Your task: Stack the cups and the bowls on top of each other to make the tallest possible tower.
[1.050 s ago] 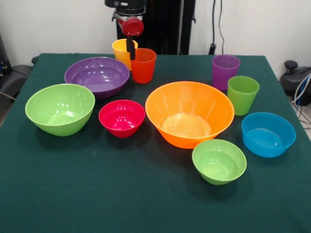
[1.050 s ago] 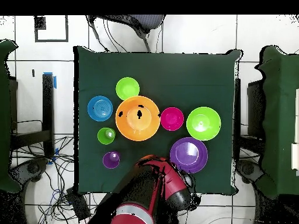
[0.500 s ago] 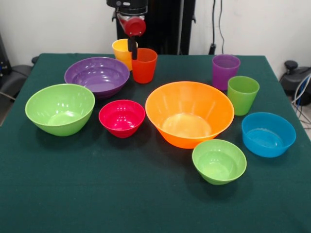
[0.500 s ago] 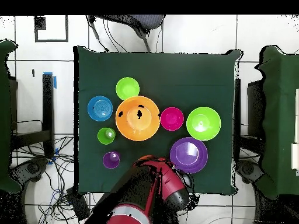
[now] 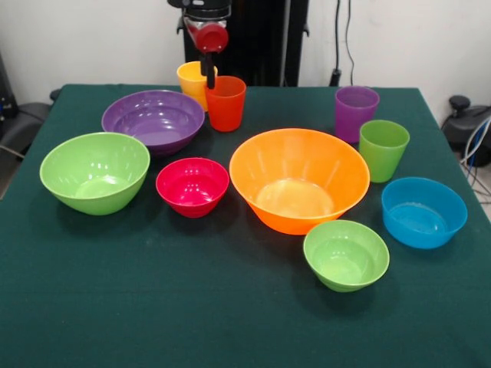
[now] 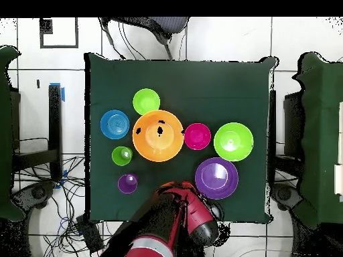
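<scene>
Nothing stacked yet: all six bowls resting apart from each other, mouth up, on the green desk, so the task seemingly at its very first step, the choice and approach of a first piece. From left to right in the front view: big light green bowl nearest the left edge; behind it and a bit to the right, big purple bowl; then smaller magenta-red bowl, just beside both of them but not clearly touching; at the back, yellow tumbler and orange-red tumbler close together. Above these two, tool hanging down from the red and black arm, empty, dark tip low over the gap between yellow and orange-red tumbler; whether spread or pressed together, cannot tell from here, and in the overhead view hidden under the arm. Further right, biggest orange bowl in the middle of the desk, small light green bowl just in front of it, purple tumbler and green tumbler behind on the right side, blue bowl last, near the right edge. For the next move, probably a descent on one rim, most likely of the orange-red tumbler since nearest under the tool, with one finger inside and one outside the wall. Needed also: a wide and stable base, for example the orange bowl, and a clean lift without pushing the yellow neighbour.
</scene>
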